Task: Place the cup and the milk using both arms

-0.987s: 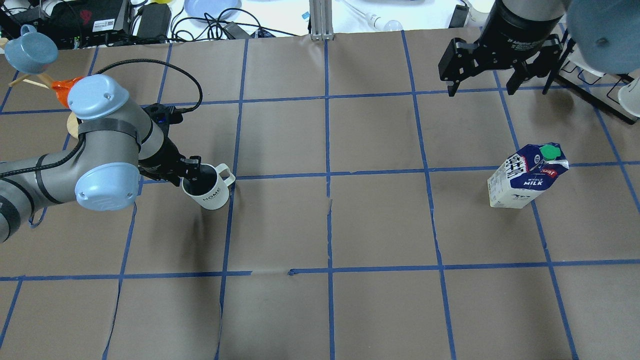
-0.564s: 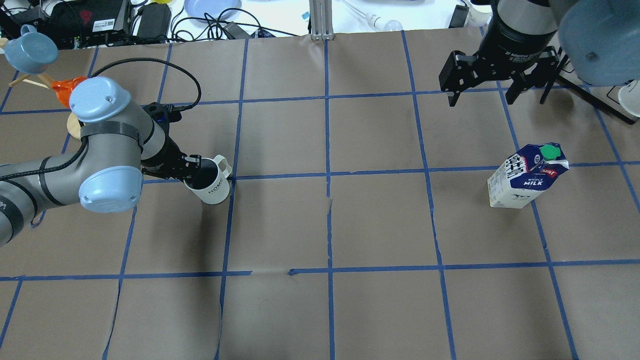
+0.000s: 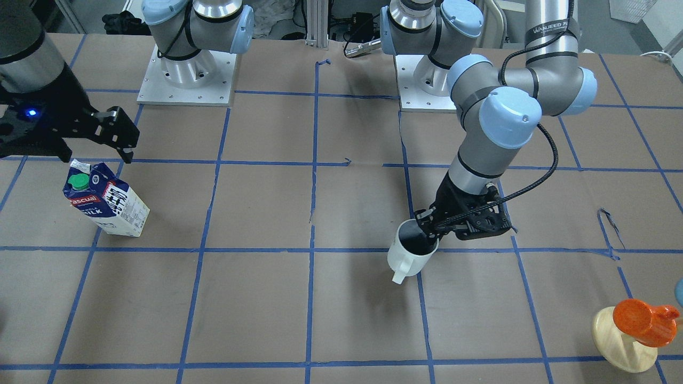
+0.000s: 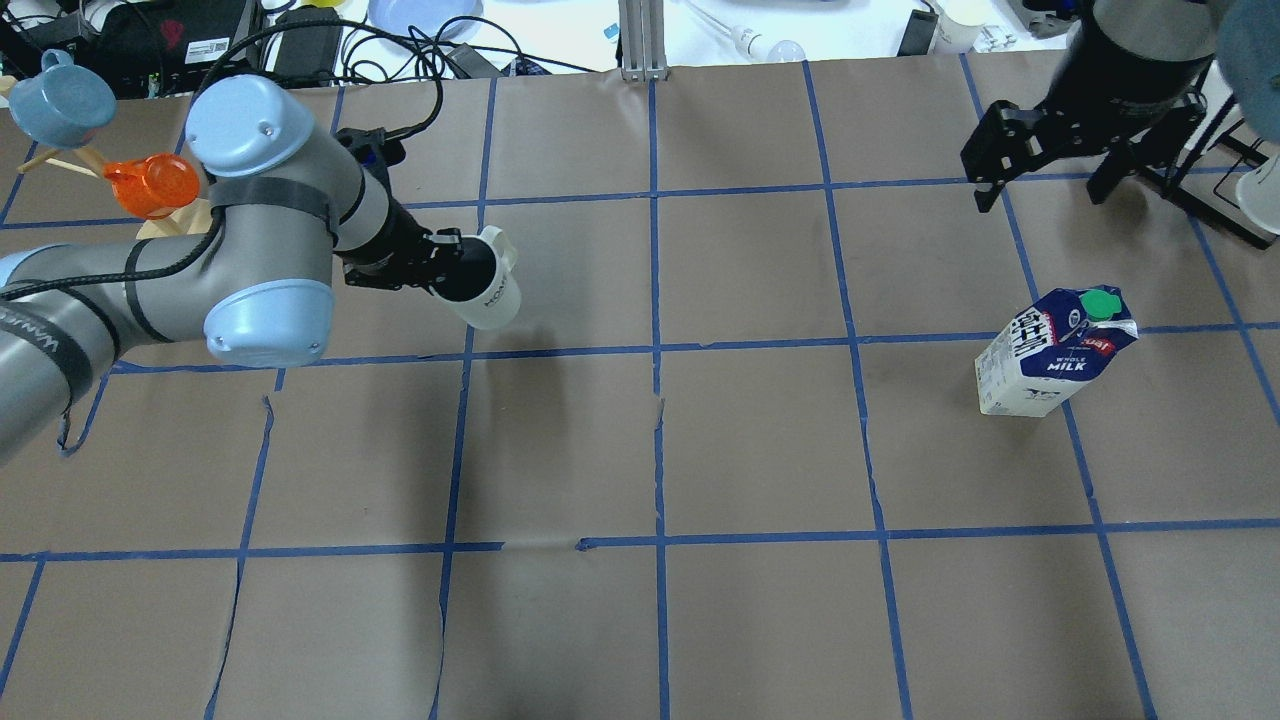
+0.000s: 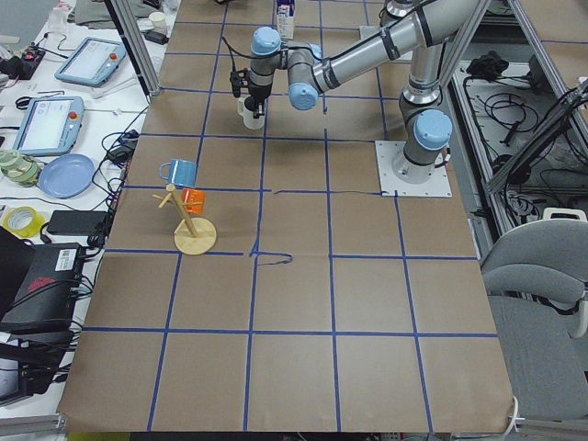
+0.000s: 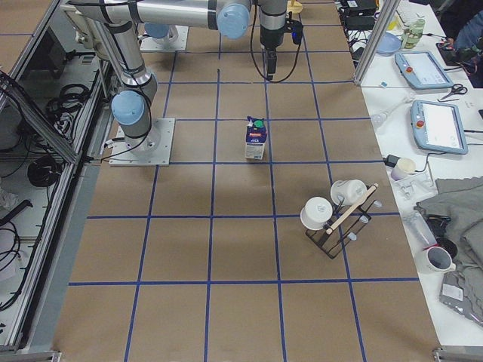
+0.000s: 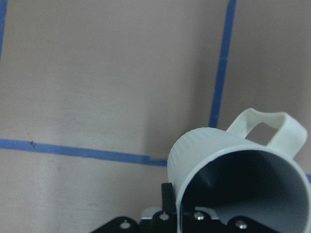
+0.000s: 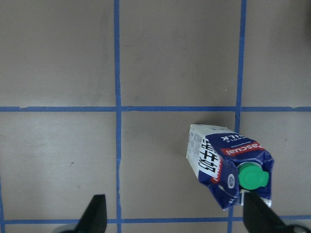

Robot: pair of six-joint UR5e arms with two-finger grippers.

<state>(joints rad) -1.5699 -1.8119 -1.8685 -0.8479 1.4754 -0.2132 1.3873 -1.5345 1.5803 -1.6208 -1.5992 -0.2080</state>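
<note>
The white cup (image 4: 490,295) with a dark inside hangs tilted above the brown table, handle pointing away from the arm. My left gripper (image 4: 447,272) is shut on its rim, one finger inside. The cup also shows in the front view (image 3: 406,255) and fills the lower right of the left wrist view (image 7: 228,160). The blue and white milk carton (image 4: 1055,352) with a green cap stands on the table at the right. My right gripper (image 4: 1045,190) is open and empty, high above the table beyond the carton. The right wrist view shows the carton (image 8: 226,162) below the open fingers.
A wooden mug tree (image 4: 170,225) with a blue cup (image 4: 60,100) and an orange cup (image 4: 150,185) stands at the far left. A black rack with white cups (image 6: 339,215) stands at the far right. Cables and devices lie beyond the far edge.
My left arm has lifted the cup and carried it towards the far side and to the right, tilting it more. My right gripper has moved right, still open.
</note>
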